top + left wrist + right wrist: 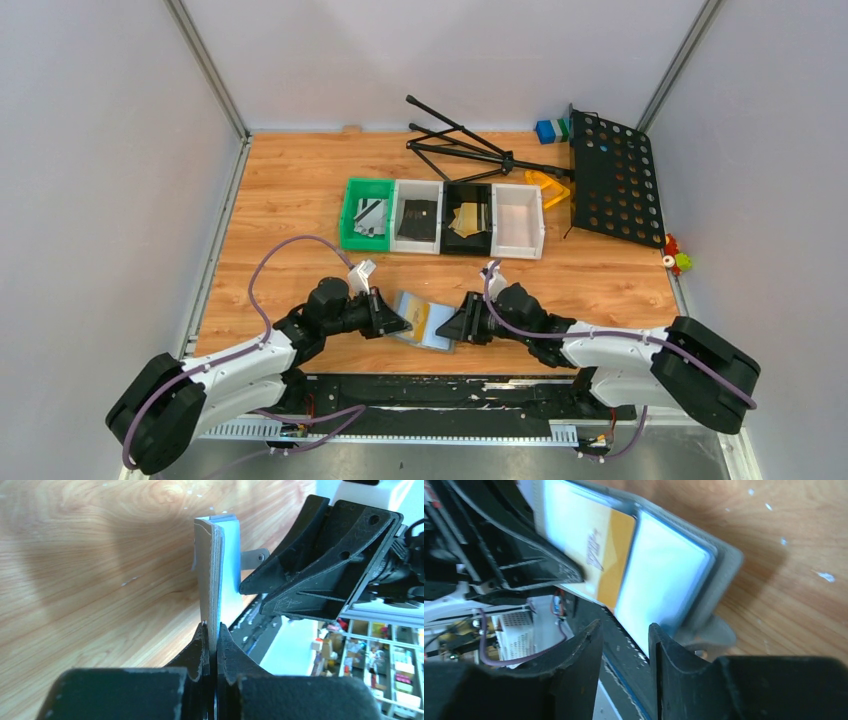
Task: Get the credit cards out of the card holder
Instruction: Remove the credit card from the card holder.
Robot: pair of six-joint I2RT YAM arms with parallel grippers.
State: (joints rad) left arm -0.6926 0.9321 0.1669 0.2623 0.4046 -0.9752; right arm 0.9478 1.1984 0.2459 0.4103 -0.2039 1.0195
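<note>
Here, wooden table (290, 190), card holder (425, 322) — pale walls (100, 150)

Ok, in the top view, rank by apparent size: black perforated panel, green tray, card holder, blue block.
1. black perforated panel, clearly largest.
2. green tray and card holder: too alike to rank, and the holder is nearer the camera.
3. blue block, smallest.

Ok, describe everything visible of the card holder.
The card holder is a grey folding wallet, open, with clear sleeves inside and a small side tab. A gold card sits in one sleeve. It is tilted between the two tools: the left tool is shut on one cover, the right tool is open beside the opposite edge.
</note>
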